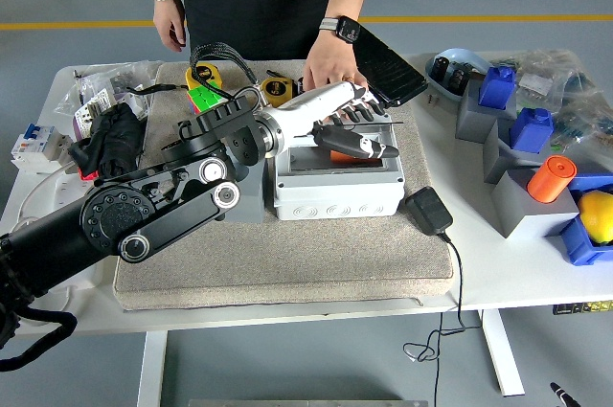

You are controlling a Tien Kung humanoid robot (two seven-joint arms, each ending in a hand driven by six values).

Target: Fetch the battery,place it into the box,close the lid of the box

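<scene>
Left hand [356,134], fingers extended flat and gripping nothing, presses the clear lid [369,139] down over the box [335,192] near the mat's middle, orange battery [337,154] inside — best pushing evenly until it seats

Even, bright light falls from overhead across the frame, with no hard glare. Shadows are soft and short, gathering under the white table [498,278] along the bottom. Focus is sharp at the centre; the arm in the lower left looks enlarged and slightly smeared.
</scene>
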